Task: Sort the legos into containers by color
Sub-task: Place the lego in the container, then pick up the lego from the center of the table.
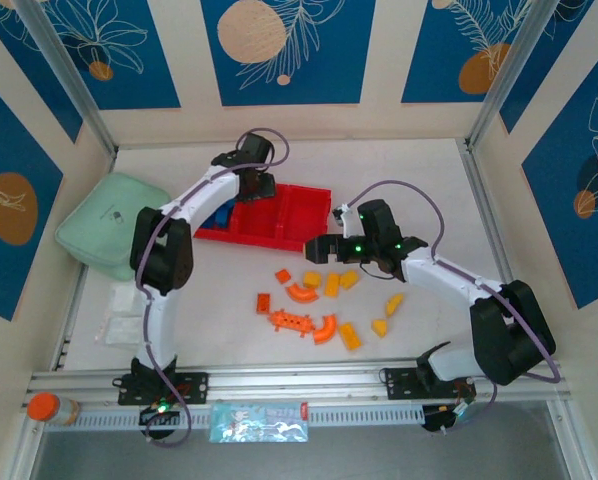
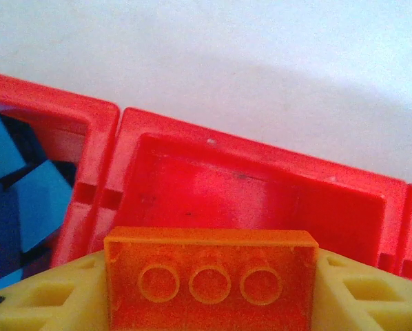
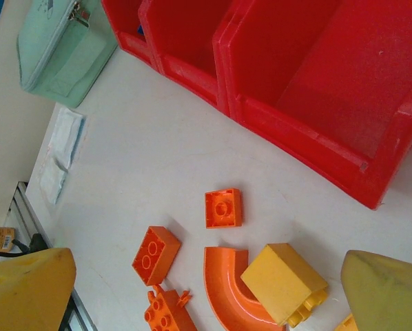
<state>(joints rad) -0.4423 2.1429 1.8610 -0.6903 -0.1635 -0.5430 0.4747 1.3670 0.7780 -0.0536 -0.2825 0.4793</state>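
Observation:
My left gripper (image 2: 209,293) is shut on a flat orange lego (image 2: 209,276), held between its yellow fingers (image 2: 47,296) above the bare middle compartment (image 2: 261,200) of the red tray (image 1: 314,192). Blue legos (image 2: 27,200) lie in the tray's left compartment. In the top view this gripper (image 1: 257,185) hovers over the tray's far side. My right gripper (image 3: 206,296) stands open over loose legos: a yellow block (image 3: 285,283), an orange curved piece (image 3: 227,283), a small orange square (image 3: 223,207) and an orange brick (image 3: 156,254). From above, that gripper (image 1: 357,262) sits just right of the tray.
A pale mint-green case (image 1: 109,225) lies left of the tray, with clear plastic bags (image 1: 119,315) in front of it. More orange and yellow legos (image 1: 325,328) are scattered toward the near edge. An orange-capped bottle (image 1: 44,408) stands by the rail.

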